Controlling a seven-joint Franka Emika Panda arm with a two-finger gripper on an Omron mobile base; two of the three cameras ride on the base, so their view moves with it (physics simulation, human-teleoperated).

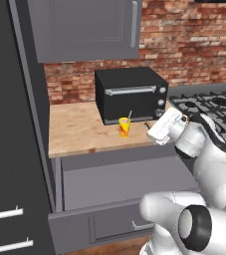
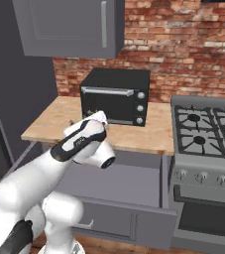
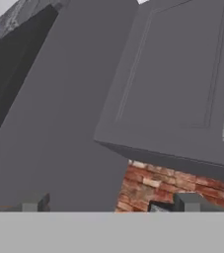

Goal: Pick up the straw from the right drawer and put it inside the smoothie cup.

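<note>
While upright in smoothie cup (image 1: 124, 127) (yellow), straw (image 1: 129, 115) beside pincer (image 3: 111, 203).

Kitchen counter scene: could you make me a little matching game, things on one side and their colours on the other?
Things:
1. cup
2. toaster oven
3. drawer
4. counter

Colours:
A. grey
B. pale wood
C. yellow with a red-orange mark
D. black

Pairs: 1-C, 2-D, 3-A, 4-B
</note>
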